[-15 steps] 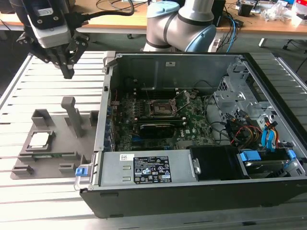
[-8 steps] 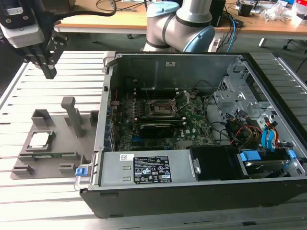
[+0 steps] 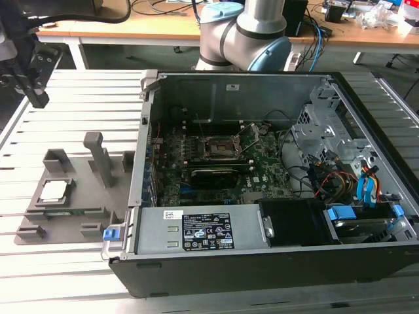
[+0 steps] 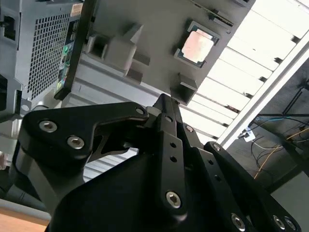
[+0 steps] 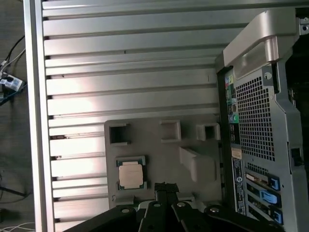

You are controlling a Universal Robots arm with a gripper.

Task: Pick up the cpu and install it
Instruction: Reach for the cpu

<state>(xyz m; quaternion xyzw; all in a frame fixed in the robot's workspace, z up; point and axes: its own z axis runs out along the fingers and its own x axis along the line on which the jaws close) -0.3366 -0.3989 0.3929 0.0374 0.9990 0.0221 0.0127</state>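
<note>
In the exterior view the cpu (image 3: pixel 54 190) lies flat, metal top up, in a square recess of the grey holder tray (image 3: pixel 82 199) — nested so it keeps a fixed spot. The claw (image 3: pixel 38 99) hangs well above the tray, and the open computer case (image 3: pixel 216 91) stands just beside the tray on the slatted tabletop (image 3: pixel 78 98).

In the second wrist view the claw (image 4: pixel 166 100) has its fingers together on nothing, aimed toward the tray (image 4: pixel 154 24) — clear of the cpu (image 4: pixel 198 44).

In the first wrist view the claw (image 5: pixel 164 186) sits over the tray's edge, near the cpu (image 5: pixel 130 174).
</note>
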